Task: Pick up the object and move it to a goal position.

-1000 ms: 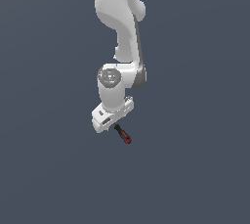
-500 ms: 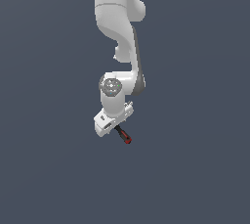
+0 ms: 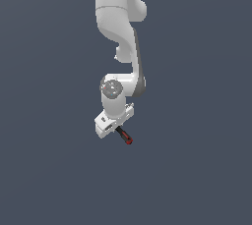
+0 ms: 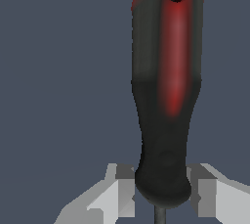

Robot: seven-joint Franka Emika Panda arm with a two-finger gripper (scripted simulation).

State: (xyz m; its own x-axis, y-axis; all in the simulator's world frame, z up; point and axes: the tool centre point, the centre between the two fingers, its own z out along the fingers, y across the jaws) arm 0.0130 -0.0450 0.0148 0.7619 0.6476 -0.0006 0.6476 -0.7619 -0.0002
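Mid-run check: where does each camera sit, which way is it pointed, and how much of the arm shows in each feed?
Exterior view: off the arm, placement unknown, facing the white arm, cut off at the top of the frame; the gripper sits low with the screwdriver poking out from it toward the exterior view's right.
Wrist view: on the wrist, aimed along the fingers; the screwdriver's red-and-black handle fills the frame, with only finger pads visible beside its narrow end.
Shared: both show the gripper and the screwdriver against a plain dark background.
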